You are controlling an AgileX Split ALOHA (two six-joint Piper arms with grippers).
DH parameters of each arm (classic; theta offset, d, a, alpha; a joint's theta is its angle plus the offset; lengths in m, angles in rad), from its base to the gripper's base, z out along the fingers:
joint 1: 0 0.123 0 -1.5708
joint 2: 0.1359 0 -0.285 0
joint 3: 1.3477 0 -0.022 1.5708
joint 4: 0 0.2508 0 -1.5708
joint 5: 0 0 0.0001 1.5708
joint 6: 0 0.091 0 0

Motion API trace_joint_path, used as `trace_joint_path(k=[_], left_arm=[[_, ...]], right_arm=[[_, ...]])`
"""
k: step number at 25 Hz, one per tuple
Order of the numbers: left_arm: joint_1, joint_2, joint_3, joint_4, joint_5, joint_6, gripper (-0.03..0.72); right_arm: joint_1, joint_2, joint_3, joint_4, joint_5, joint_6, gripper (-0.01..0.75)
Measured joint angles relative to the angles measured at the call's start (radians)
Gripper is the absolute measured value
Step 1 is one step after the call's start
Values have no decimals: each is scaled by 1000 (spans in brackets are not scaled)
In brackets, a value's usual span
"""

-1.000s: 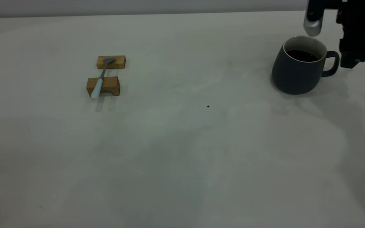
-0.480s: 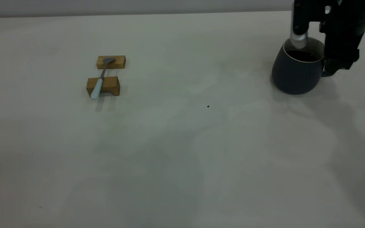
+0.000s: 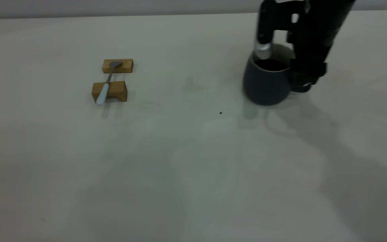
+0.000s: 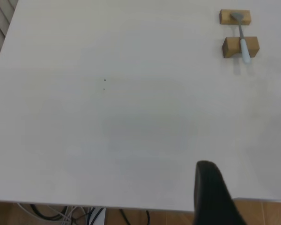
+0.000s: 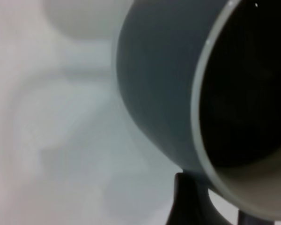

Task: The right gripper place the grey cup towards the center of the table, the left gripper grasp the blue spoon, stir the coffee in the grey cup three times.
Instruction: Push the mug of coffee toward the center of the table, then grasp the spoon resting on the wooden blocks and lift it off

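The grey cup (image 3: 265, 85) with dark coffee (image 3: 272, 64) sits right of the table's (image 3: 180, 158) middle, still on the surface. My right gripper (image 3: 303, 83) is open at its handle side, arm reaching down from above. In the right wrist view the cup (image 5: 159, 89) and coffee (image 5: 248, 84) fill the right side of the picture, with the right gripper (image 5: 225, 211) at the rim. The blue spoon (image 3: 106, 84) lies across two wooden blocks at far left, also in the left wrist view (image 4: 242, 42). My left gripper (image 4: 248, 197) hangs open over the table's edge, far from the spoon.
Two brown wooden blocks (image 3: 117, 66) (image 3: 114, 90) carry the spoon. A tiny dark speck (image 3: 220, 113) marks the tabletop left of the cup. Cables and a wooden floor (image 4: 61, 213) show beyond the table's edge in the left wrist view.
My right gripper came down onto the cup's handle and moved the cup leftward toward the middle. The spoon and blocks have not moved.
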Motion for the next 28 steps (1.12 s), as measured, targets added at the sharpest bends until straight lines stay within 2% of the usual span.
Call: trace_joint_path(k=[11,17,22,28], left_arm=[[0,0,0,0,0,0,446],[0,0,0,0,0,0,446],[0,0,0,0,0,0,446],[0,0,0,0,0,0,446]], right_arm=[[110,7,0,254,-131,8,593],[139,6,0,323,-147,8,593],[140,-88,0,345,2,52,593],[137,-401,0,317,310,288,593]])
